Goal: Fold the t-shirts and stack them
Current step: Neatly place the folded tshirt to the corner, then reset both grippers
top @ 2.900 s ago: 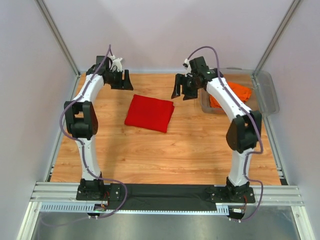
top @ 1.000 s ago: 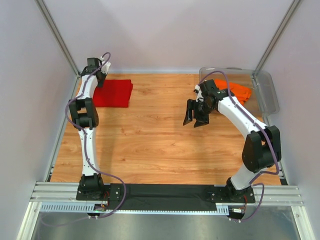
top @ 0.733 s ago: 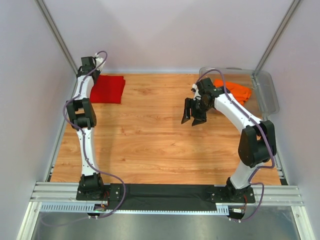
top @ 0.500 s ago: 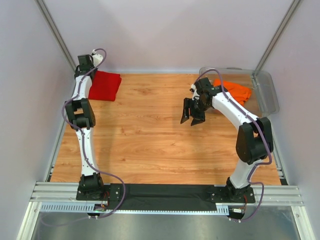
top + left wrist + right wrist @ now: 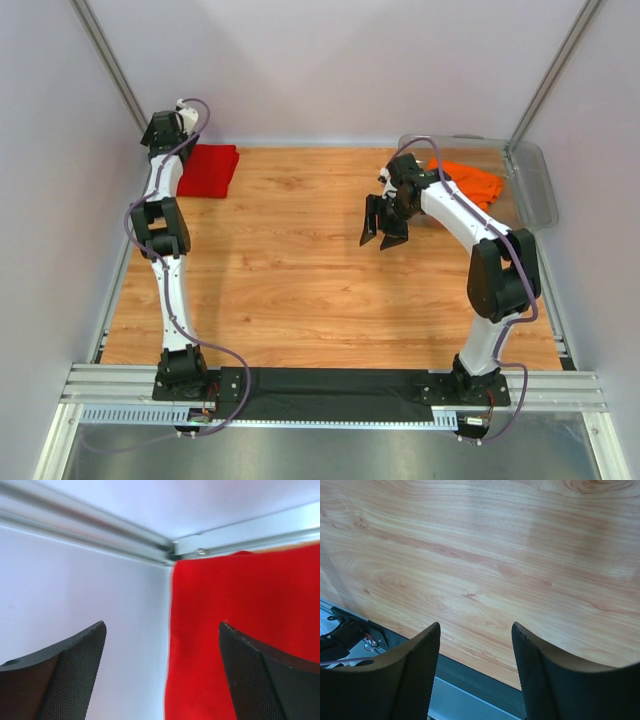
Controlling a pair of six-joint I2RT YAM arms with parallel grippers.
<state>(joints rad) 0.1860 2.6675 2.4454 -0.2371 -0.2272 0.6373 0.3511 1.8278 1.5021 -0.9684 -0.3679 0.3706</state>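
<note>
We see the red t-shirt (image 5: 208, 170) folded into a flat, compact rectangle. It lies in the far left corner of the wooden table (image 5: 300, 280), its edge close to the side wall. The left gripper (image 5: 161, 630) hangs above that edge, fingers spread wide with nothing between them. The orange t-shirt (image 5: 470, 181) lies bunched and unfolded in the clear plastic bin (image 5: 537, 190) at far right. The right gripper (image 5: 476, 630) hovers over bare wood, fingers apart and empty.
</note>
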